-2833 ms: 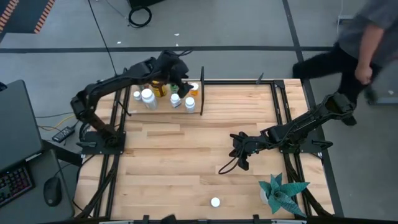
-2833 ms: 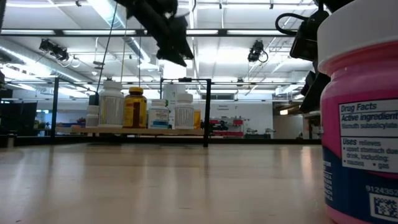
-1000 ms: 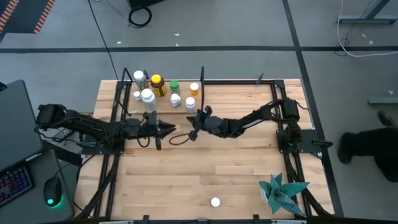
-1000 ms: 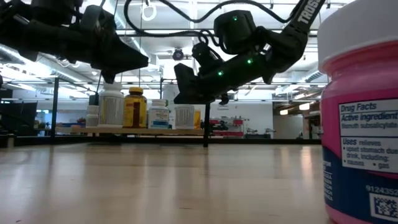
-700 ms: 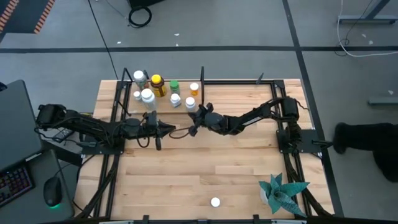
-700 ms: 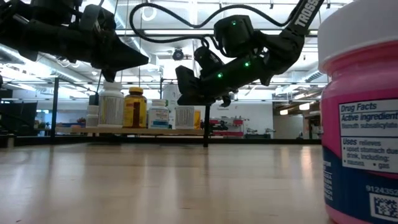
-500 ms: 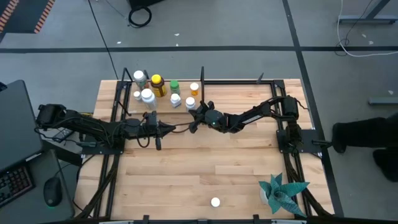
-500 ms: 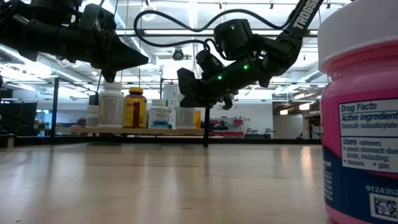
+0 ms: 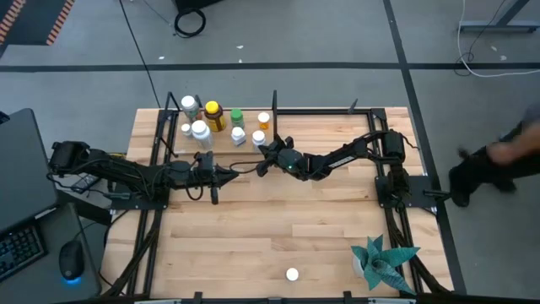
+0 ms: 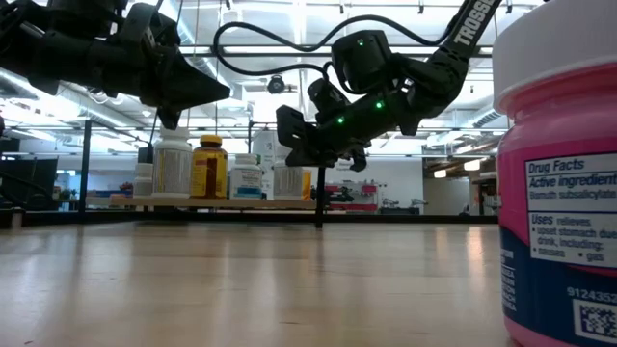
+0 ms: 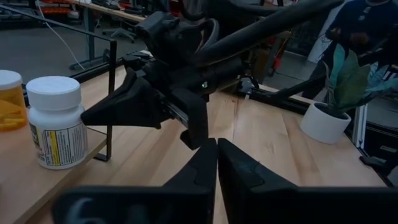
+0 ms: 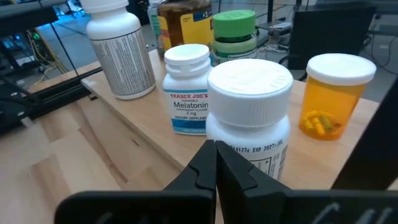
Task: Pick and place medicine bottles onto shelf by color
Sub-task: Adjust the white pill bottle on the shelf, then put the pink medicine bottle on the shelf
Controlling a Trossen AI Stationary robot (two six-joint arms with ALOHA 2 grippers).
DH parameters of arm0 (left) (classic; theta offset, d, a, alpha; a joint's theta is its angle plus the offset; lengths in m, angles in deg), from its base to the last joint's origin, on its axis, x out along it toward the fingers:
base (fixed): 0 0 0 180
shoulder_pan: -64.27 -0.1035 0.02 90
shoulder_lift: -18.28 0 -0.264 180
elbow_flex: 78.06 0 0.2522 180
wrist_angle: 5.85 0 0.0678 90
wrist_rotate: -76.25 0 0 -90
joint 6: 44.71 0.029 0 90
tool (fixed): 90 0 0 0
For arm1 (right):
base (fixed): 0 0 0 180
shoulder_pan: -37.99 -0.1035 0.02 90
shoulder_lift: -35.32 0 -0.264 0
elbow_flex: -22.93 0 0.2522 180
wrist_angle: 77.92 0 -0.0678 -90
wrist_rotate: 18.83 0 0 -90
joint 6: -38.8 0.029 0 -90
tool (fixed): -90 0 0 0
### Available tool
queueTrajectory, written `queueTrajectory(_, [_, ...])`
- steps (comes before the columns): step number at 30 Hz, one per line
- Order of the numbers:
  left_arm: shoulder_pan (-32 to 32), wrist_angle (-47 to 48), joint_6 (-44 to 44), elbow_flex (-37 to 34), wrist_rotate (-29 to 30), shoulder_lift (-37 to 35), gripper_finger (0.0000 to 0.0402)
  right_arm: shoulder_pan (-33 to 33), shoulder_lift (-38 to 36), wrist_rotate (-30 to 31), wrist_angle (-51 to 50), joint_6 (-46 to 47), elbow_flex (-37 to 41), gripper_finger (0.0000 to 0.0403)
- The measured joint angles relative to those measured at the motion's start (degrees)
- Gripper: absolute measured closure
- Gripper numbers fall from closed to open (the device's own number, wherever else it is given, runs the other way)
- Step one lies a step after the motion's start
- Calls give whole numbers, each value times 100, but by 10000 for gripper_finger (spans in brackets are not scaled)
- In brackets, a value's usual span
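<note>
high view: the right gripper (image 9: 263,160) hangs just in front of the shelf (image 9: 221,149), its fingers pressed together on nothing, tips right by the white-capped bottle (image 12: 249,118) at the shelf's front edge beside the black divider (image 9: 274,127). the other medicine bottles (image 9: 209,118) stand grouped on the shelf behind it. the left gripper (image 9: 232,175) hovers near the shelf's front too, also pinched closed and empty. a pink bottle (image 10: 559,183) stands well apart from the shelf, near the plant (image 9: 381,260).
</note>
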Motion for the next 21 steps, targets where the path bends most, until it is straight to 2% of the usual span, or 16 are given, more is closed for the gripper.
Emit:
queueTrajectory(12, [0,-2,-31,0,-4,0,373,35,0,-19,-197,176,0,395])
queueTrajectory(21, [0,-11,-31,2,-4,0,382,-364,-97,-192,-285,-347,2,389])
